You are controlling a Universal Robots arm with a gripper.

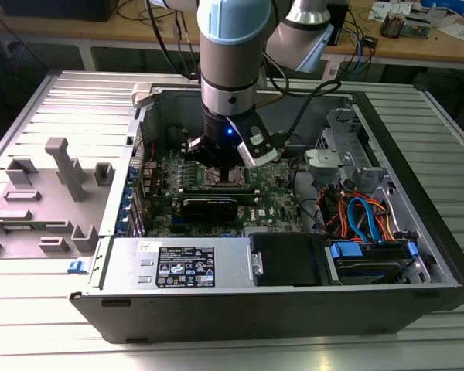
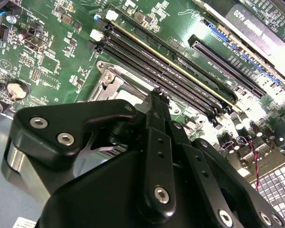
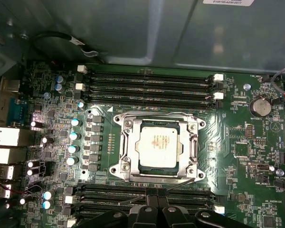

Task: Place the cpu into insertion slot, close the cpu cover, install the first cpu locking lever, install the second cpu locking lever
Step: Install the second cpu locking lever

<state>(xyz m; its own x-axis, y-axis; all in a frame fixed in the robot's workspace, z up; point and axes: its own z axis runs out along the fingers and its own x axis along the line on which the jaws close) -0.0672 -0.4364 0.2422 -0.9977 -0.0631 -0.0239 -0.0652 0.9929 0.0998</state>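
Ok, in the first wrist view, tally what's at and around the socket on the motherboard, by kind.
cpu: 1
cpu cover: 1
memory slot banks: 2
coin cell battery: 1
Total: 5

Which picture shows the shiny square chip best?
The first wrist view: the cpu faces the camera, seated in the insertion slot. In the second wrist view the end effector mostly hides it; in the exterior view the arm covers it.
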